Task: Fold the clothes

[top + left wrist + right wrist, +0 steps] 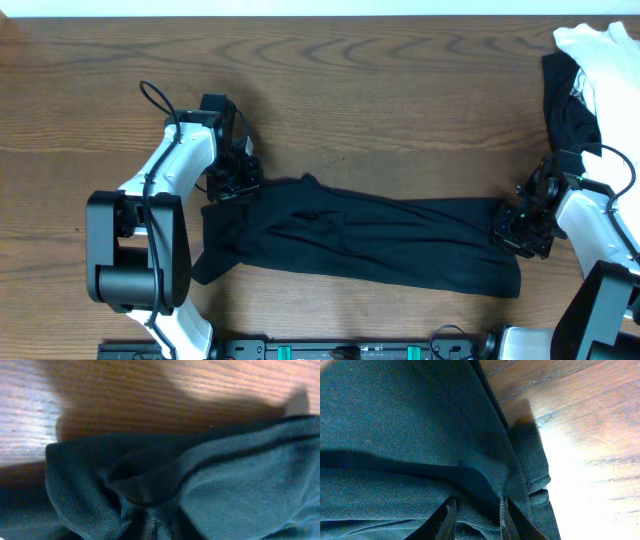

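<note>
I am mid-fold. The black shirt (pixel 370 235) lies as a long band across the lower middle of the overhead frame. My right pincer (pixel 518 225) is part open over its right end, not gripping it. My left pincer (pixel 232 182) sits at the upper left corner; I cannot tell its grip. Next, I judge, one end must carry over the other. No writing is readable.

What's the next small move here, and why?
Probably open the left gripper to let go of the cloth. The black shirt lies as a rumpled band, with the left gripper seemingly pinching an end and the right gripper part open. Creases show mid-cloth.
</note>
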